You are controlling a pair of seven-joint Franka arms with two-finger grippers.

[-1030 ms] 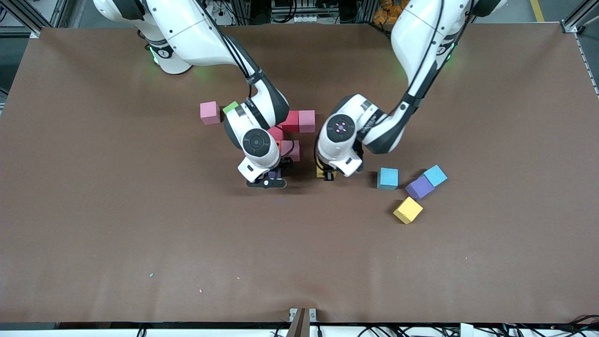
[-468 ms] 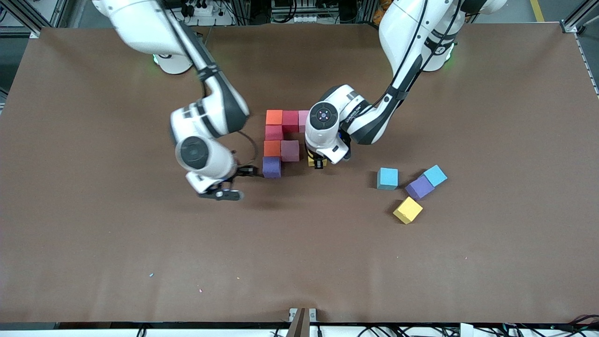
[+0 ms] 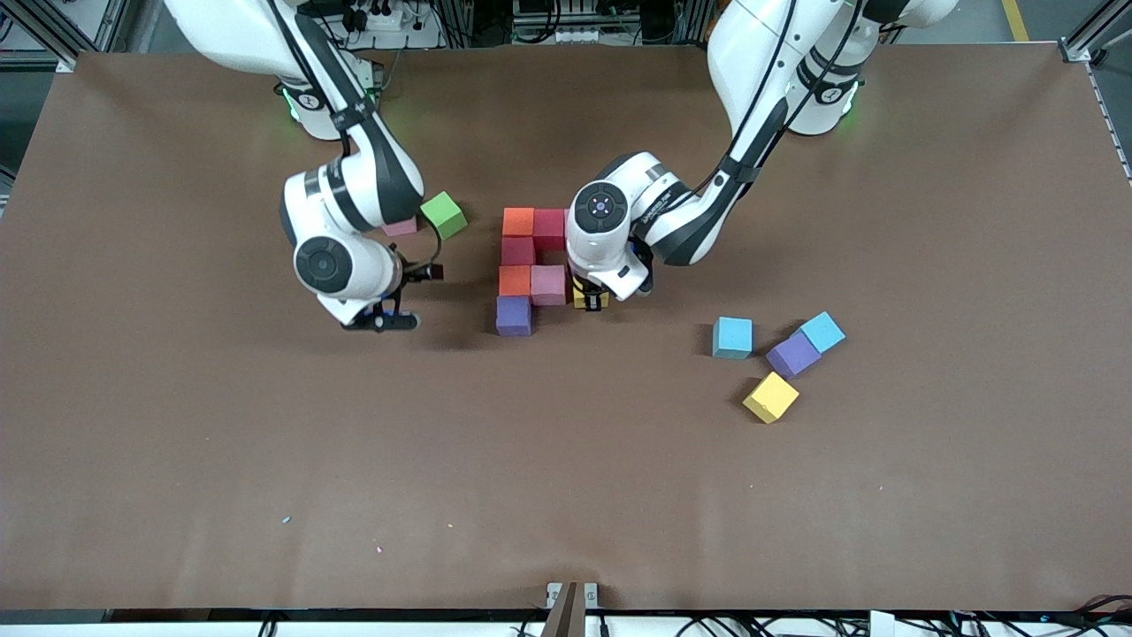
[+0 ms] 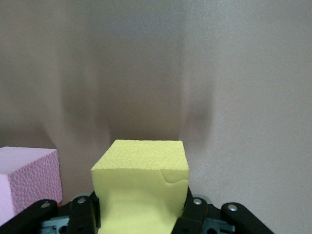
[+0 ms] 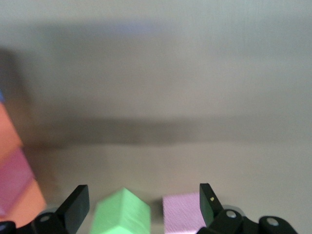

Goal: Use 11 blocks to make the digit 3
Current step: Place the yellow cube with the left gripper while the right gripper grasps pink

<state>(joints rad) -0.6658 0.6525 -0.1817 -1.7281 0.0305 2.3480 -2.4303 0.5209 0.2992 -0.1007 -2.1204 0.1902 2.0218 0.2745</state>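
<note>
Several blocks form a cluster mid-table: orange [image 3: 518, 221] and crimson [image 3: 549, 228] farthest from the front camera, then crimson [image 3: 517, 251], orange [image 3: 514, 280] with pink [image 3: 548, 285] beside it, and purple [image 3: 514, 315] nearest. My left gripper [image 3: 591, 303] [image 4: 141, 217] is shut on a yellow block [image 3: 591, 296] [image 4: 141, 180], low beside that pink block [image 4: 27, 180]. My right gripper [image 3: 417, 272] [image 5: 141, 197] hangs open and holds nothing. Ahead of it lie a green cube [image 5: 122, 214] and a lone pink block [image 5: 183, 212].
Toward the left arm's end lie loose blocks: cyan [image 3: 732, 337], cyan [image 3: 823, 331], purple [image 3: 792, 354] and yellow [image 3: 770, 397]. The green cube [image 3: 443, 215] and the lone pink block [image 3: 401, 227] sit toward the right arm's end, the pink one partly hidden under that arm.
My right gripper has left the purple block at the cluster's near end and swung away toward the green cube. My left gripper carried the yellow block in beside the pink block.
</note>
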